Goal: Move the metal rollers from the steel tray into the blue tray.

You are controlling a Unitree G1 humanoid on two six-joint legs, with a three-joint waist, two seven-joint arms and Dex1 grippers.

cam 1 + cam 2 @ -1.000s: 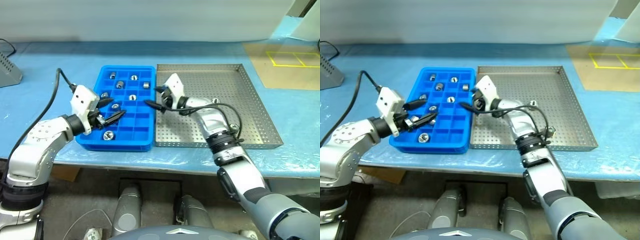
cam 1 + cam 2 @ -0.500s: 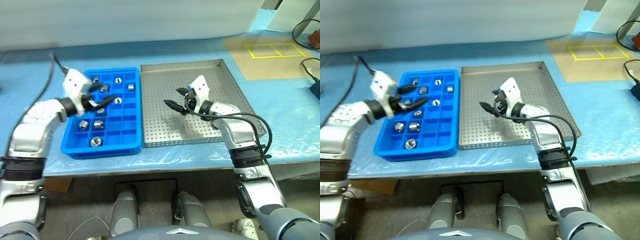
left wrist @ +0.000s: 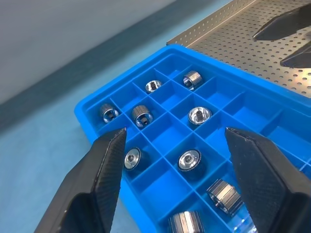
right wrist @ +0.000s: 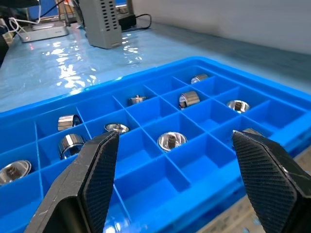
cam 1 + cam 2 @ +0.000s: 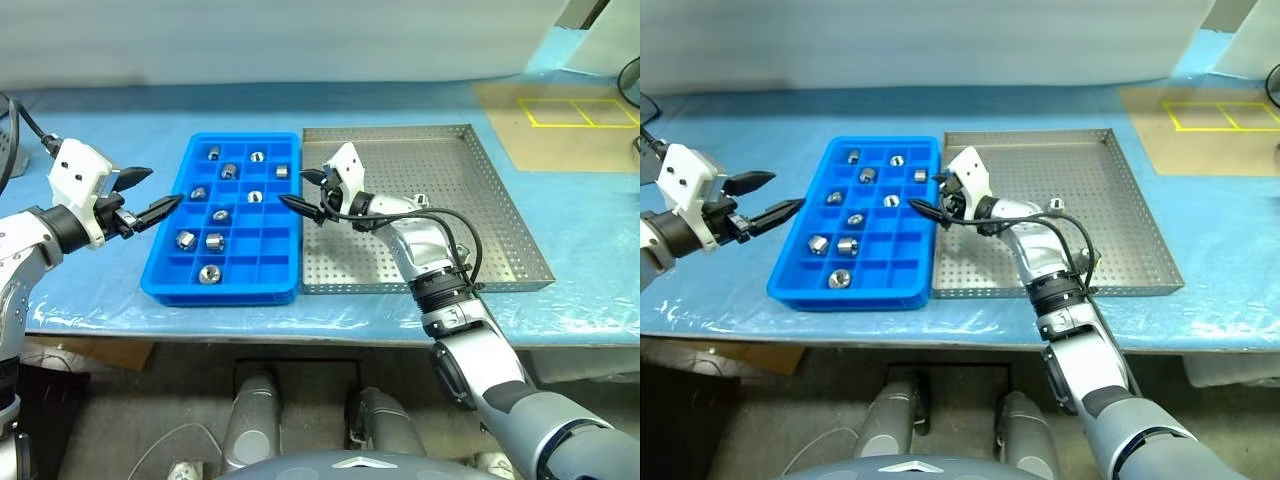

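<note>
**Step in hand.** I judge the transfer to be near its end but not done, so the step is still a pick.

The left gripper (image 5: 163, 186) hangs beside the left rim of the blue tray (image 5: 220, 293). Its fingers are spread, point toward the tray and have nothing between them. The right gripper (image 5: 292, 186) hovers above the seam where the blue tray meets the steel tray (image 5: 480, 180). Its fingers are likewise spread wide and empty.

**Procedure I would follow:**
1. Inspect the perforated floor of the steel tray before I call the job finished. Two rollers sit close by the right forearm.
2. Take one roller with the right gripper, which is nearer. Come down from above, fingers astride the cylinder, and close on its curved wall.
3. Release it low over a vacant compartment so it does not bounce into an occupied one.
4. Keep both sets of fingers above the tray rims while moving sideways.

**Count.**
- The metal rollers (image 5: 209, 273): twelve, two on the steel tray and ten in the blue tray, one per compartment, mostly toward its left and far parts.
- Rollers I can confirm on the steel tray: two.
- Trays: two, side by side and touching or nearly so.
- Grippers: two.
</note>
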